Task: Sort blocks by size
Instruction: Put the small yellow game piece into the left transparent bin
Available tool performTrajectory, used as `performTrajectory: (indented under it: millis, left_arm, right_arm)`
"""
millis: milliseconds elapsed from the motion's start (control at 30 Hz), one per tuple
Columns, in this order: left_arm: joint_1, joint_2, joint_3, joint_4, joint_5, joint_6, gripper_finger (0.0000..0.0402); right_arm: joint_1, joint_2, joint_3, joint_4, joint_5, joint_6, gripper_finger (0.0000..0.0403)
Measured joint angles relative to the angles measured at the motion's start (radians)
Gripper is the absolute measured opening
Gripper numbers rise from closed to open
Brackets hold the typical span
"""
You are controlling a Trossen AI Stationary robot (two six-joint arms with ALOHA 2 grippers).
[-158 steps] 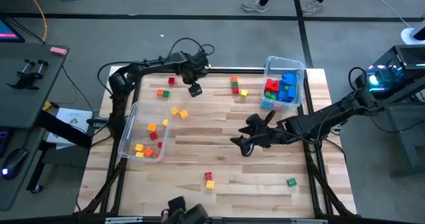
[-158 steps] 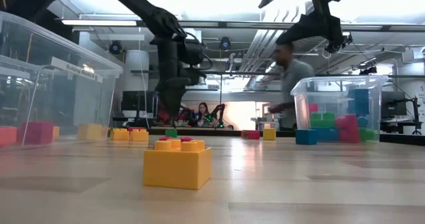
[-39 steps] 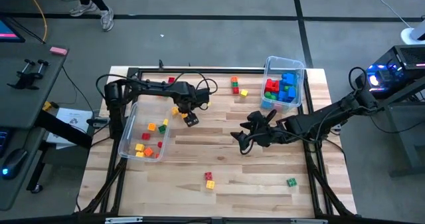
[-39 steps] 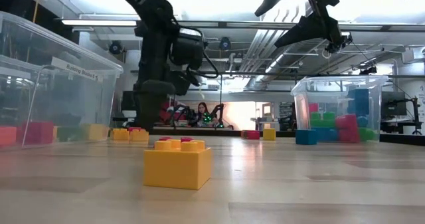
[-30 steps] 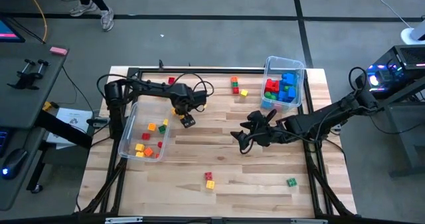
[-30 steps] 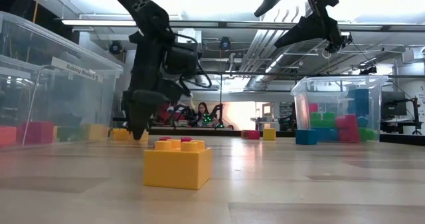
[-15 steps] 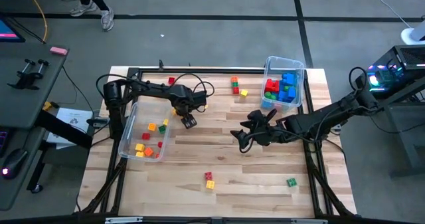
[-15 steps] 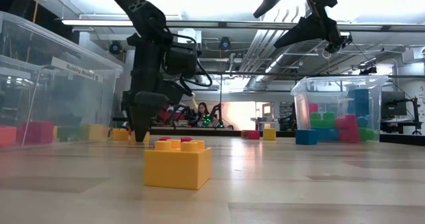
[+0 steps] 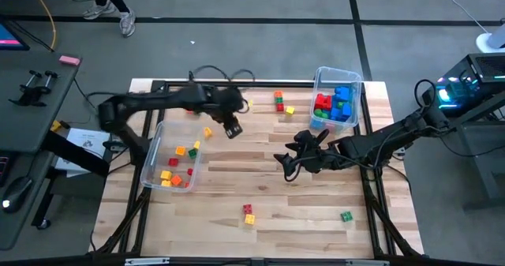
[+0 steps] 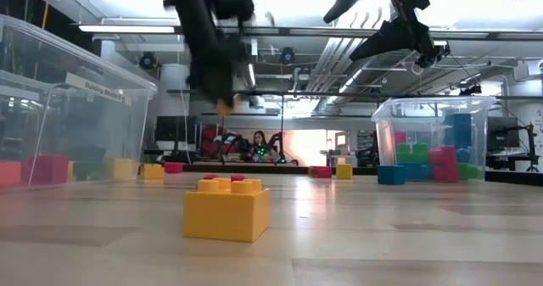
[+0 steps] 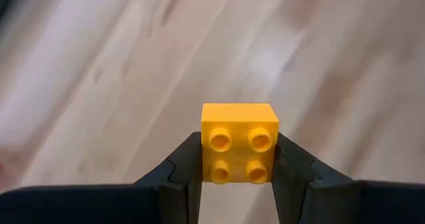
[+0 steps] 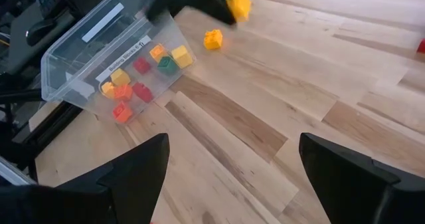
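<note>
Clear bin [image 9: 155, 147] w/ small blocks [image 9: 178, 165] mid-left, bin [image 9: 353, 79] w/ big blocks [image 9: 334, 104] upper right; strays on table [image 9: 260, 175]. Left gripper [image 11: 236, 159] up off the wood, clamped on yellow block [image 11: 239, 141]. Right gripper [image 12: 229, 159] hovers centre, fingers wide, holding nothing.

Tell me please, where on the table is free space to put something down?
Bare wood lies between the left bin and the red-yellow block pair, and around the green block. It is crowded by the right bin.
</note>
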Motion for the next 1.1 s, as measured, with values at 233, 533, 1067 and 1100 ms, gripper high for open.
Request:
performTrajectory:
  millis: [233,533,1067,1100]
  left_arm:
    - [-0.147,-0.358,0.025,-0.179,-0.066,-0.159,0.0103]
    - [-0.539,-0.533,0.019,-0.702,-0.260,-0.757,0.0103]
    - [-0.557,-0.505,-0.126,-0.712,-0.101,-0.795,0.0245]
    - [-0.543,-0.506,-0.116,-0.712,-0.089,-0.781,0.0268]
  right_arm:
    - [-0.004,0.000,0.000,0.001,0.000,-0.008,0.0332]
    - [-0.004,0.000,0.000,0.001,0.001,-0.031,0.0332]
    - [-0.004,0.000,0.000,0.001,-0.022,-0.057,0.0332]
    - [-0.004,0.000,0.000,0.002,-0.027,-0.057,0.0332]
